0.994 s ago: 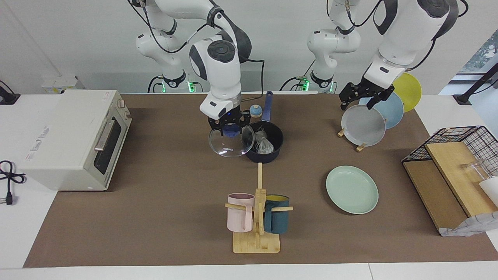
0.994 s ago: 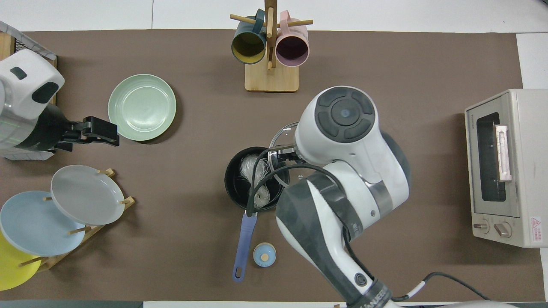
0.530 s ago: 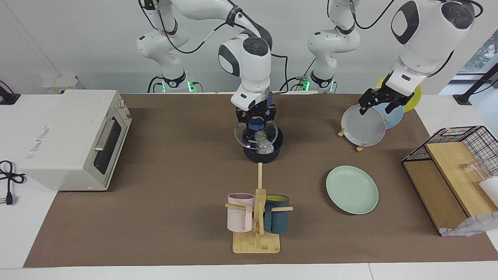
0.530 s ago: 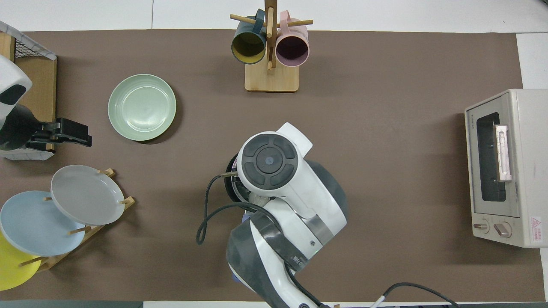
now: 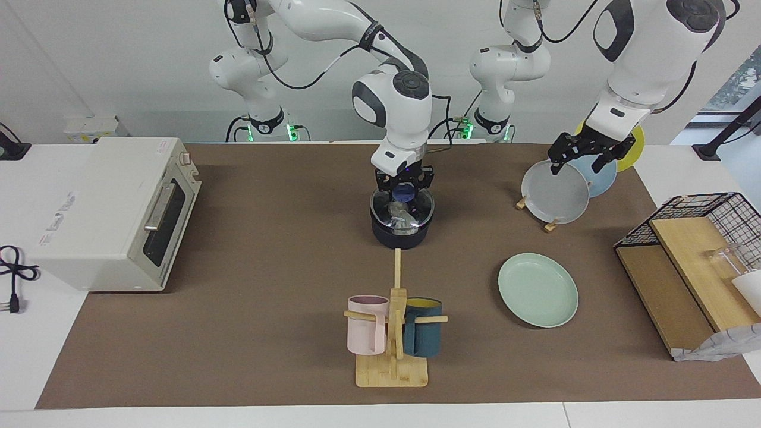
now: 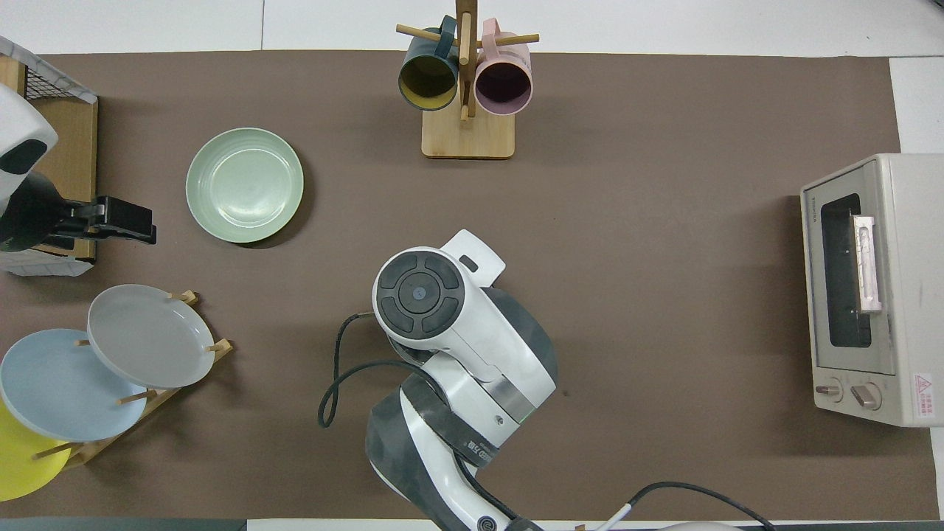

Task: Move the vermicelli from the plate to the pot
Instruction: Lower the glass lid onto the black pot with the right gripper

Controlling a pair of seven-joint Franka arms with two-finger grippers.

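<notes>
The dark navy pot (image 5: 399,236) stands mid-table. The whitish vermicelli (image 5: 397,219) lies inside it and shows through a glass lid (image 5: 416,209) that sits at the pot's rim. My right gripper (image 5: 404,191) is shut on the lid's blue knob, straight over the pot. In the overhead view the right arm hides the pot, lid and vermicelli. The mint-green plate (image 5: 538,289) is bare and lies farther from the robots than the pot, toward the left arm's end; it also shows in the overhead view (image 6: 244,184). My left gripper (image 5: 578,159) (image 6: 129,221) is open and empty, up beside the plate rack.
A rack holds a grey plate (image 5: 554,193), a light blue plate and a yellow plate at the left arm's end. A wire basket with wooden boards (image 5: 695,238) stands beside it. A mug tree with a pink and a teal mug (image 5: 392,333) stands farther out. A toaster oven (image 5: 113,211) is at the right arm's end.
My right gripper carried the glass lid from beside the pot to over it and lowered it to the rim. My left gripper moved sideways toward the wire basket.
</notes>
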